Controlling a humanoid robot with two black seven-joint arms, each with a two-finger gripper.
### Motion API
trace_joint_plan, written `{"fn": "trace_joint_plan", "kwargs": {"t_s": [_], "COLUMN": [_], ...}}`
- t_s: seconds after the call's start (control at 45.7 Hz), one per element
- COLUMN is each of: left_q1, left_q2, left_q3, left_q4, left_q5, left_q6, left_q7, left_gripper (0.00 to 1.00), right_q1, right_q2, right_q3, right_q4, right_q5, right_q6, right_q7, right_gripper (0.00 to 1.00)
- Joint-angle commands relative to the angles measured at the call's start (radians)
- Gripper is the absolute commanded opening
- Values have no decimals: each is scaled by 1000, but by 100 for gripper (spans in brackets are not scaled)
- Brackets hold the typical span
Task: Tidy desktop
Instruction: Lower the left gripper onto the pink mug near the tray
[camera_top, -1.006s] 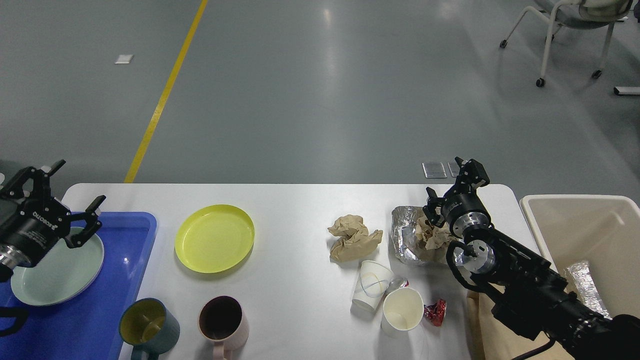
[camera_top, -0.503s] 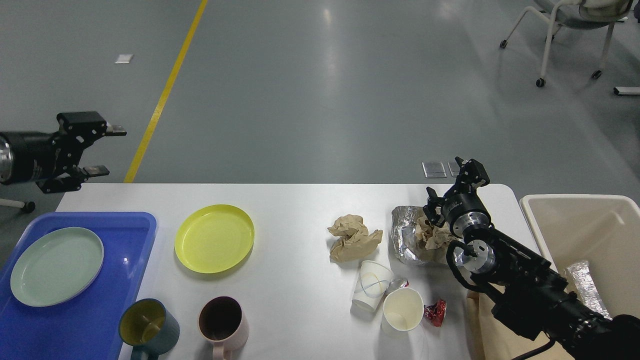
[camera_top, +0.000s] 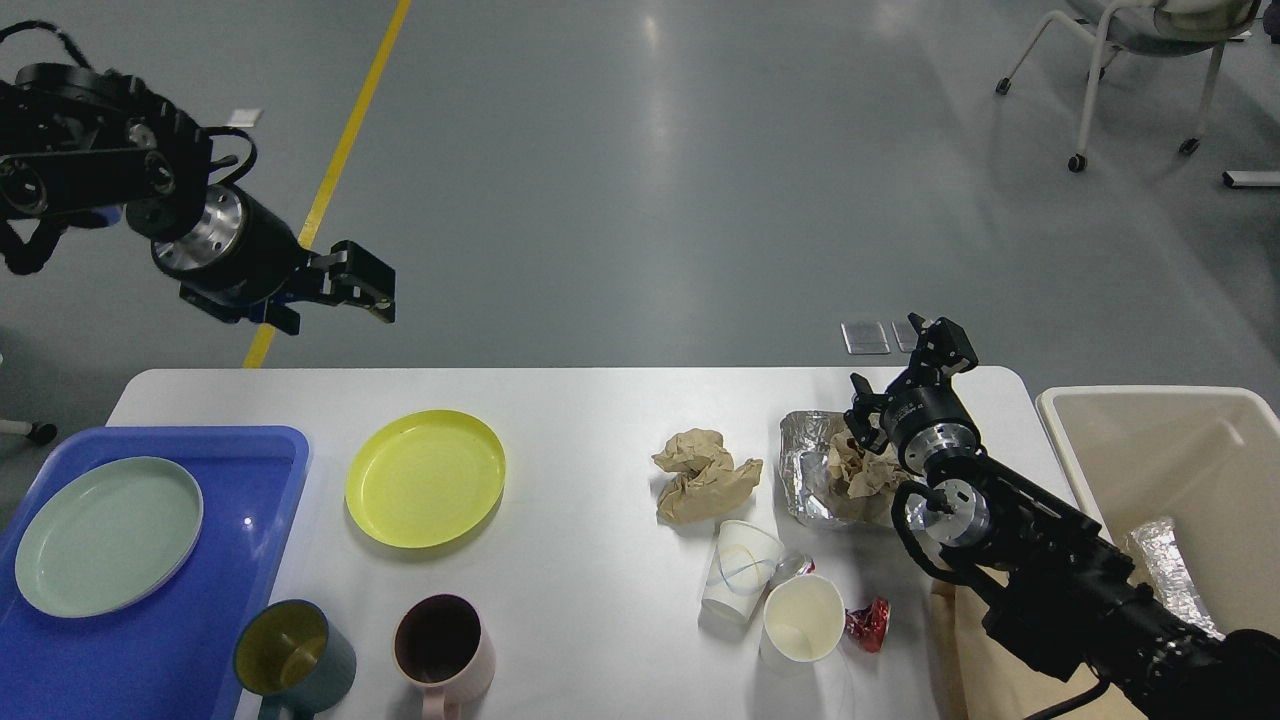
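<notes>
The white counter (camera_top: 590, 420) fills the lower half of the frame, from the lower left to the right edge where a beige bin (camera_top: 1215, 410) stands just beside it. At lower left a blue tray (camera_top: 200, 640) carries a pale green plate (camera_top: 108, 535). Right of the tray lies a yellow plate (camera_top: 425, 478), and below it, near the bottom edge, stand a teal mug (camera_top: 293, 660) and a pink mug (camera_top: 443, 650).

In the centre right sits a crumpled brown paper wad (camera_top: 703, 475), with foil wrapping (camera_top: 808, 470) holding more brown paper just beside it. Below these lie two white paper cups (camera_top: 740, 570) (camera_top: 803, 618) and a small red wrapper (camera_top: 868, 622). No writing can be read on any item.

The left end effector (camera_top: 372, 292) hangs in the upper left of the frame, above the floor beyond the counter, holding nothing; its fingers are spread wide apart. The right end effector (camera_top: 905, 372) hovers over the foil at centre right, fingers spread and empty.
</notes>
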Motion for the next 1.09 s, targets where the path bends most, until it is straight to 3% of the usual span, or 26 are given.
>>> {"fn": "trace_joint_plan", "kwargs": {"t_s": [0.0, 0.131, 0.328, 0.612, 0.7, 0.962, 1.071], "left_q1": [-156, -243, -518, -838, -849, -814, -730], "left_q2": [-81, -188, -282, -342, -357, -365, -357], "left_q3": [83, 87, 97, 111, 136, 182, 182], "left_q4": [-131, -232, -468, -589, -594, -566, -521], "left_q5": [-44, -81, -293, -494, -528, -522, -499], "left_q6": [13, 10, -38, -275, -300, -300, -300], "left_q7": [-4, 7, 10, 10, 12, 16, 18], "left_gripper": [97, 97, 97, 95, 92, 95, 96], "right_q1": [0, 0, 0, 0, 0, 0, 0], "right_q2": [1, 1, -1, 1, -1, -1, -1], "right_q3": [1, 1, -1, -1, -1, -1, 1], "right_q4": [0, 0, 0, 0, 0, 0, 0], "right_q5": [-1, 0, 0, 0, 0, -1, 0], "right_q6": [0, 0, 0, 0, 0, 0, 0], "right_q7": [1, 1, 1, 1, 1, -1, -1], "right_gripper": [100, 100, 100, 100, 100, 100, 100]}}
